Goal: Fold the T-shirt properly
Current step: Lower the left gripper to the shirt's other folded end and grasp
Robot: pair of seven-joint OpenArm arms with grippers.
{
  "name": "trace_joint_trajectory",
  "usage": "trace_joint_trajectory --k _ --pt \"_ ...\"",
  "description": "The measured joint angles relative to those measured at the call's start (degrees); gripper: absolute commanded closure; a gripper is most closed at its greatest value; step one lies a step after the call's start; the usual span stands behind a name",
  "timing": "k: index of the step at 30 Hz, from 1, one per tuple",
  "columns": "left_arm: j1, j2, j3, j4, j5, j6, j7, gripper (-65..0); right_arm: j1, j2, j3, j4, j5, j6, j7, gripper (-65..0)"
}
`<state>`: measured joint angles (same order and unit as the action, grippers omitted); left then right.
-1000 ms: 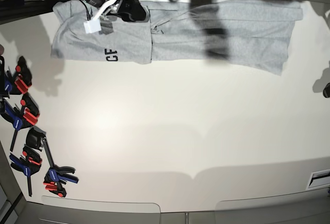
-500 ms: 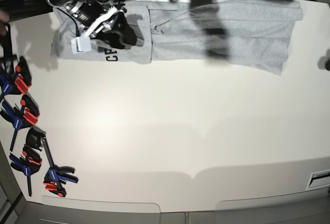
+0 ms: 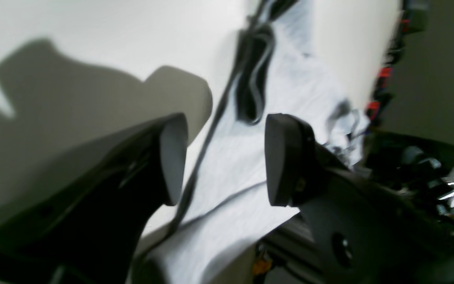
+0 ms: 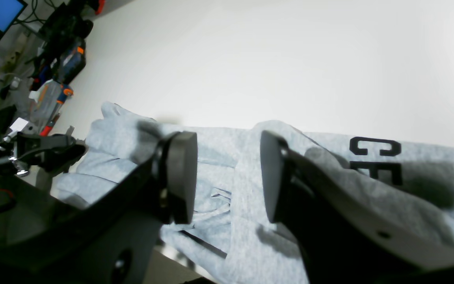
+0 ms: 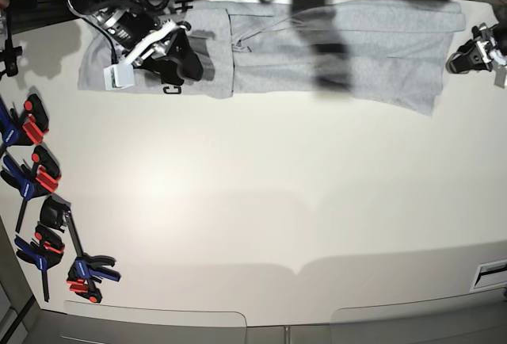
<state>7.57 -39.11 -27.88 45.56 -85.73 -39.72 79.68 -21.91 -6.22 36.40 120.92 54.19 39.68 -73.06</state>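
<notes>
**Inspector A:** What is lying around the work area?

**Inspector B:** Red, blue and black bar clamps (image 5: pixel 43 225) are lying along the table's (image 5: pixel 261 201) edge on the base view's left side, well apart from the T-shirt (image 5: pixel 348 47). The shirt is lying stretched along the far edge, partly folded, with dark lettering (image 4: pixel 376 157) showing at one end. Cables and equipment are crowding the space just past that edge.

**Inspector A:** And the grippers?

**Inspector B:** The right gripper (image 4: pixel 227 177) is hovering over the lettered end, jaws standing apart with nothing between them. It is covering part of the lettering in the base view. The left gripper (image 3: pixel 221 157) is sitting at the opposite end, near the shirt's edge, jaws partly open and gripping nothing. A dark shadow (image 3: pixel 250 79) is running along the cloth's edge ahead of it.

**Inspector A:** Open room?

**Inspector B:** The broad near half of the table is lying bare.
</notes>
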Motion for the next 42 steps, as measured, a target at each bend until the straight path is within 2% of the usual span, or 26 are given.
trace_joint_trajectory --k 8,18,22,27,36,42 --pt "0.00 2.80 -0.70 0.48 0.63 -0.68 -0.59 -29.6 0.02 0.00 -0.04 0.00 0.00 0.00 0.63 -24.6" --pt "0.35 3.10 -0.74 2.56 1.49 -0.66 -1.01 -29.0 0.02 0.02 -0.04 0.00 0.00 0.00 0.68 -24.6" --pt "0.85 4.00 -0.20 7.43 5.51 -0.63 -0.76 -27.4 0.00 0.02 -0.04 0.00 -0.02 0.00 0.66 -24.6" --pt "4.44 3.32 -0.20 14.25 12.44 -0.66 -1.14 -26.4 0.00 0.02 -0.04 0.00 -0.02 0.00 0.83 -24.6" --pt "7.45 3.41 -0.22 15.74 12.09 -0.81 -2.99 -26.5 0.02 0.02 -0.04 0.00 0.15 0.00 0.85 -24.6" --pt "7.10 5.64 -0.33 15.78 11.96 -0.83 -4.90 -26.5 0.02 0.02 -0.04 0.00 0.20 0.00 0.85 -24.6"
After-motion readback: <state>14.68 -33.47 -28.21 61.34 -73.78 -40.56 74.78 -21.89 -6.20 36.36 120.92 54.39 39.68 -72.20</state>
